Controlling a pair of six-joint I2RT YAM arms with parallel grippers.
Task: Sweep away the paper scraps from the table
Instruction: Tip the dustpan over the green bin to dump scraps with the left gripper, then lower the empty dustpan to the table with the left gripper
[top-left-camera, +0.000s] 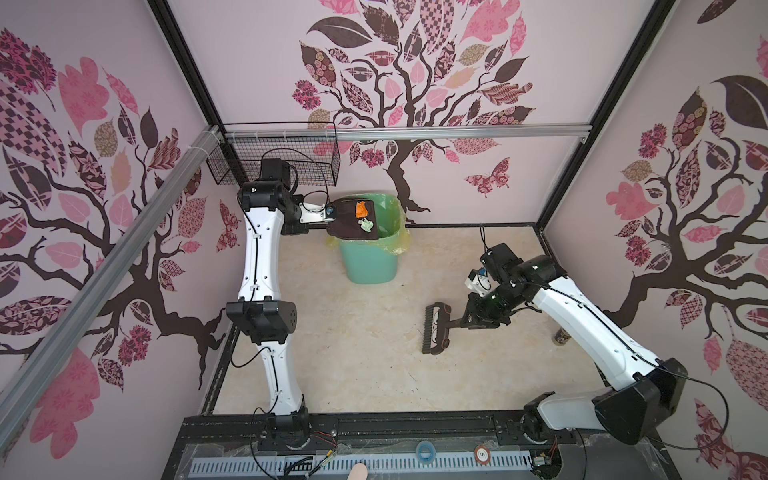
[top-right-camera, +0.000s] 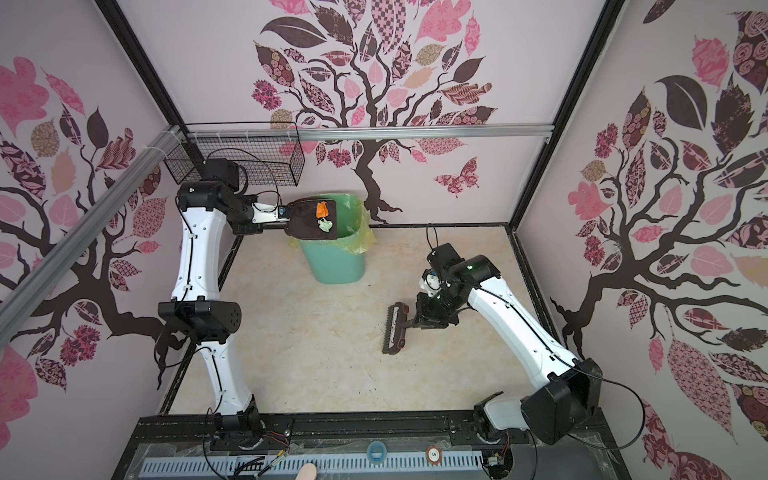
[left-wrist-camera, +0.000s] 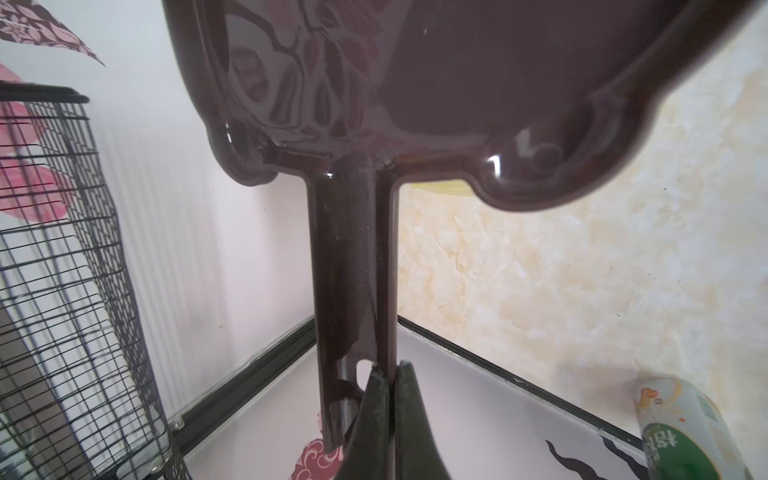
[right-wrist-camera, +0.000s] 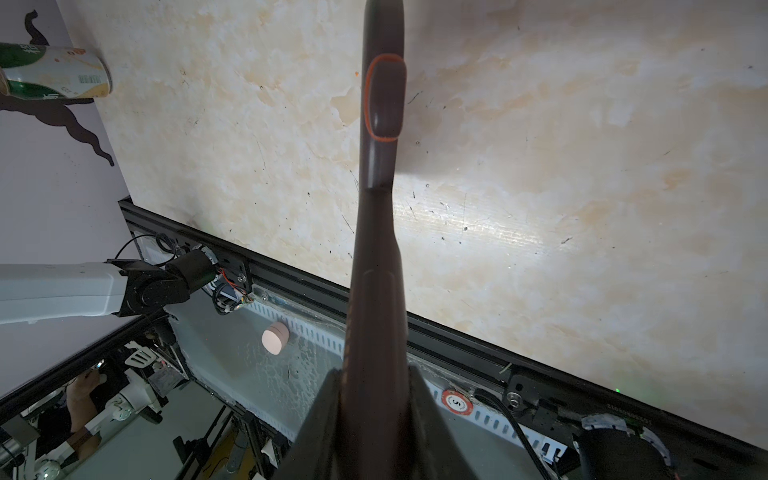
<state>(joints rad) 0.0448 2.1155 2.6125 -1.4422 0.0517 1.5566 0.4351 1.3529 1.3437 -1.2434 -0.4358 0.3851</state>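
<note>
Hovering over the bin (top-left-camera: 368, 262), dustpan (top-left-camera: 345, 226) sits clenched in left hand (top-left-camera: 329, 214); right hand (top-left-camera: 471, 320) grips brush (top-left-camera: 434, 328)

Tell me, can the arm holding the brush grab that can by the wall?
Probably not right now. The can is close by, but the right gripper is shut on the brush handle, so it has no free jaws to grab with.

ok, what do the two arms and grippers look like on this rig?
Both match: left arm and right arm have white waisted link shells, chunky black joint housings, and thin black cables clipped along the shells. A green light glows near the right wrist. The left gripper and right gripper have dark, tapered fingers.
</note>
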